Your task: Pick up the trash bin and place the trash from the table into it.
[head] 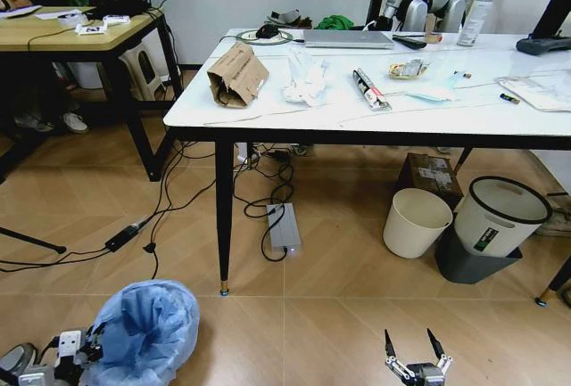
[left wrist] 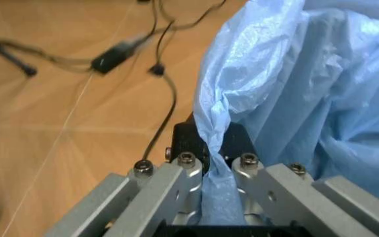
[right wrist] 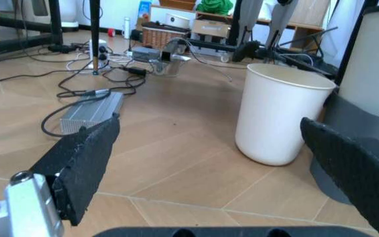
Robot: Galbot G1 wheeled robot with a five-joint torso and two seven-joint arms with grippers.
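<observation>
My left gripper was pinched on the crinkled light-blue bag of the small round trash bin, down on the floor in front of the white marble-look table; my right gripper hung open and empty nearby.

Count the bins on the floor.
4: the trash bin with its blue bag at the left gripper; the cream bin, the white bin and the dark grey bin it sits in, under the table.

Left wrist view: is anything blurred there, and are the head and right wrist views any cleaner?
Left wrist view: the floor cables are smeared, while the trash bin liner pinched in the left gripper reads clearly. Head view: sharp, the table top bright. Right wrist view: the right gripper fingers loom large; cream bin crisp.
</observation>
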